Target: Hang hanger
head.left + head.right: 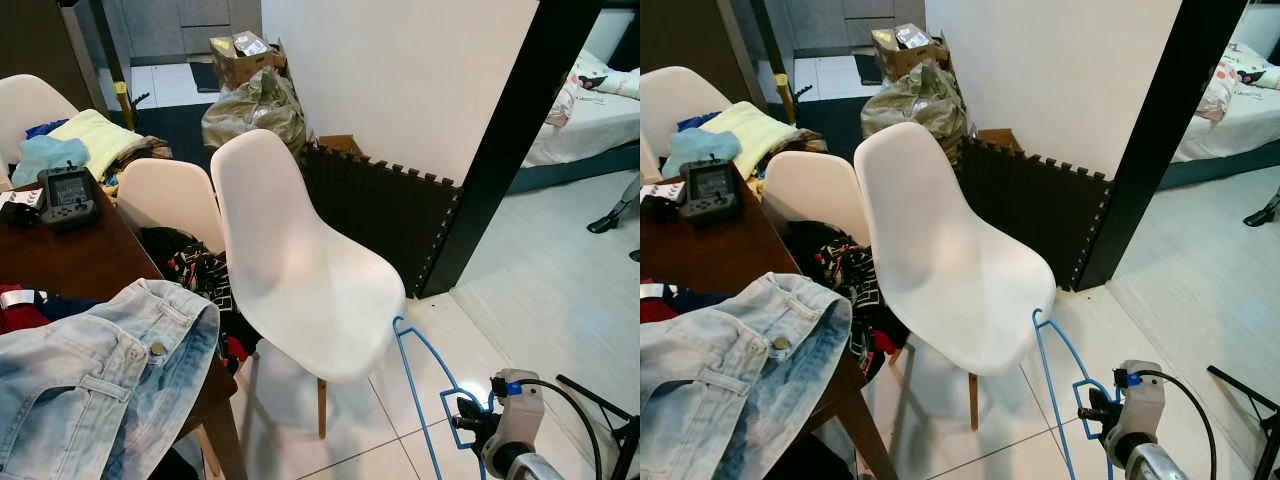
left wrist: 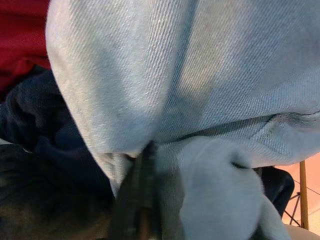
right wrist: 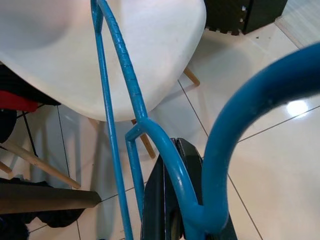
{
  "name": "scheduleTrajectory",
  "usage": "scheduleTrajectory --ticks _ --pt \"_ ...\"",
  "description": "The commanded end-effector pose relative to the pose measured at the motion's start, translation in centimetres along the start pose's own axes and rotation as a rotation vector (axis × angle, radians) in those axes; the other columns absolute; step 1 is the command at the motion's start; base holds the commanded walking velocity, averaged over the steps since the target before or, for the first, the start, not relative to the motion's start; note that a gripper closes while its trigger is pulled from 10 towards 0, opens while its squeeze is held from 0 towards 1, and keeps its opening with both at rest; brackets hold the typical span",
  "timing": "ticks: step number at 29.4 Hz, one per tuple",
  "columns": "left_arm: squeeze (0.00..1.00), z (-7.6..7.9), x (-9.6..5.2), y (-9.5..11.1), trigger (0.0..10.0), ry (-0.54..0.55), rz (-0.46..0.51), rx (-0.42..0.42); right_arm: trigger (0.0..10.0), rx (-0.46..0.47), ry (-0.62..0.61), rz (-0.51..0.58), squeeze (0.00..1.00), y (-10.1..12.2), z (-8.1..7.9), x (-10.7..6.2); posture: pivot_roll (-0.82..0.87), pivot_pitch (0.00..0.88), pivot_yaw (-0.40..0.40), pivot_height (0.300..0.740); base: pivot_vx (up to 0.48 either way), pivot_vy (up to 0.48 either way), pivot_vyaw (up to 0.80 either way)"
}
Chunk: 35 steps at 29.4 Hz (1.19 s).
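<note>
right gripper [image 3: 175, 200] is clamped on the blue hanger [image 1: 425, 375] low by the white chair [image 1: 300, 270], its long side pointing up at the seat edge; left claw [image 2: 142, 200] pressed together against jeans [image 1: 90, 390].

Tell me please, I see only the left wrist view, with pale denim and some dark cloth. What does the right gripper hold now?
Observer: The right gripper is shut on a blue hanger, low on the robot's right, above the tiled floor.
Operator: What stands close to the hanger?
Observer: A white chair. The hanger's far end reaches the edge of its seat. I cannot tell whether they touch.
Operator: And the denim in my view, where does it lie?
Observer: The jeans lie over the near corner of a dark wooden table, to the left of that chair.
</note>
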<state>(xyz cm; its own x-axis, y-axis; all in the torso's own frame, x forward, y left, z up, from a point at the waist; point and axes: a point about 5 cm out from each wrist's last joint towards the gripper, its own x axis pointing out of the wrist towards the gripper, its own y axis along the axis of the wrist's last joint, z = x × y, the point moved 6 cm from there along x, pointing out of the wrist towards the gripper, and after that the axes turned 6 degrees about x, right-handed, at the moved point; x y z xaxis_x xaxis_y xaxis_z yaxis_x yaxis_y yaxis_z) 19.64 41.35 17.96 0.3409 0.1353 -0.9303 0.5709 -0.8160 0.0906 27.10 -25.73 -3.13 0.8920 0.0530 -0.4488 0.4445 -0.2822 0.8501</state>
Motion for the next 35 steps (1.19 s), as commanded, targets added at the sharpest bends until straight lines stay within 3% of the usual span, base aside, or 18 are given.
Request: scheduleTrajectory --ticks 1,4,6,10,11,12,13,14,15,16,19,22,25,28,30,32,33,35 --pt "1.00 -0.9 -0.2 -0.3 10.0 0.055 -0.038 0.020 10.0 0.009 0.000 -0.007 0.00 -0.2 0.0 -0.1 0.09 0.051 -0.046 0.740 0.000 0.000 0.00" --pt "1.00 -3.0 -0.9 1.0 10.0 0.179 0.024 0.046 10.0 0.010 -0.001 -0.006 0.00 -0.2 0.0 -0.1 0.09 0.051 -0.049 0.740 0.000 0.000 0.00" --pt "1.00 -3.9 -2.7 4.9 10.0 0.218 0.273 0.032 10.0 0.010 -0.001 -0.006 0.00 -0.2 0.0 -0.1 0.09 0.050 -0.051 0.740 0.000 0.000 0.00" --pt "1.00 -4.0 -3.4 6.1 10.0 0.217 0.354 0.033 10.0 0.010 -0.001 -0.006 0.00 -0.2 0.0 -0.1 0.09 0.050 -0.051 0.740 0.000 0.000 0.00" --pt "1.00 -4.0 -4.9 8.0 10.0 0.216 0.482 0.051 10.0 0.010 -0.001 -0.006 0.00 -0.3 0.0 -0.1 0.09 0.047 -0.052 0.740 0.000 0.000 0.00" --pt "1.00 -4.0 -4.9 8.0 10.0 0.216 0.482 0.051 10.0 0.010 -0.001 -0.006 0.00 -0.3 0.0 -0.1 0.09 0.047 -0.052 0.740 0.000 0.000 0.00" --pt "1.00 -4.3 -7.4 10.3 10.0 0.226 0.649 0.072 10.0 0.011 0.000 -0.007 0.00 -0.3 -0.1 -0.1 0.09 0.045 -0.051 0.740 0.000 0.000 0.00" --pt "1.00 -4.3 -7.4 10.3 10.0 0.226 0.649 0.072 10.0 0.011 0.000 -0.007 0.00 -0.3 -0.1 -0.1 0.09 0.045 -0.051 0.740 0.000 0.000 0.00" --pt "1.00 -4.0 -10.0 12.4 10.0 0.208 0.824 0.105 10.0 0.011 0.001 -0.008 0.00 -0.4 -0.1 -0.1 0.09 0.042 -0.050 0.740 0.000 0.000 0.00" --pt "1.00 -4.0 -10.0 12.4 10.0 0.208 0.824 0.105 10.0 0.011 0.001 -0.008 0.00 -0.4 -0.1 -0.1 0.09 0.042 -0.050 0.740 0.000 0.000 0.00" --pt "1.00 -2.5 -12.5 14.6 10.0 0.121 1.014 0.171 10.0 0.012 0.002 -0.009 0.00 -0.5 -0.3 -0.1 0.09 0.039 -0.046 0.740 0.000 0.000 0.00" --pt "1.00 -2.5 -12.5 14.6 10.0 0.121 1.014 0.171 10.0 0.012 0.002 -0.009 0.00 -0.5 -0.3 -0.1 0.09 0.039 -0.046 0.740 0.000 0.000 0.00" --pt "1.00 -0.2 -10.2 14.5 10.0 -0.032 0.943 0.179 10.0 0.015 0.001 -0.010 0.00 -0.6 -0.2 -0.1 0.09 0.043 -0.050 0.740 0.000 0.000 0.00" --pt "1.00 0.0 -9.7 14.3 10.0 -0.048 0.916 0.175 10.0 0.015 0.001 -0.010 0.00 -0.6 -0.2 -0.1 0.09 0.043 -0.052 0.740 0.000 0.000 0.00" --pt "1.00 0.2 -7.6 11.8 10.0 -0.073 0.721 0.126 10.0 0.015 0.003 -0.015 0.00 -0.6 0.0 -0.2 0.09 0.049 -0.057 0.740 0.000 0.000 0.00" --pt "1.00 0.2 -7.6 11.8 10.0 -0.073 0.721 0.126 10.0 0.015 0.003 -0.015 0.00 -0.6 0.0 -0.2 0.09 0.049 -0.057 0.740 0.000 0.000 0.00" --pt "1.00 -0.4 -6.4 10.0 10.0 -0.052 0.588 0.093 10.0 0.015 0.003 -0.016 0.00 -0.5 0.0 -0.2 0.10 0.050 -0.057 0.740 0.000 0.000 0.00" --pt "1.00 -0.4 -6.4 10.0 10.0 -0.052 0.588 0.093 10.0 0.015 0.003 -0.016 0.00 -0.5 0.0 -0.2 0.10 0.050 -0.057 0.740 0.000 0.000 0.00"
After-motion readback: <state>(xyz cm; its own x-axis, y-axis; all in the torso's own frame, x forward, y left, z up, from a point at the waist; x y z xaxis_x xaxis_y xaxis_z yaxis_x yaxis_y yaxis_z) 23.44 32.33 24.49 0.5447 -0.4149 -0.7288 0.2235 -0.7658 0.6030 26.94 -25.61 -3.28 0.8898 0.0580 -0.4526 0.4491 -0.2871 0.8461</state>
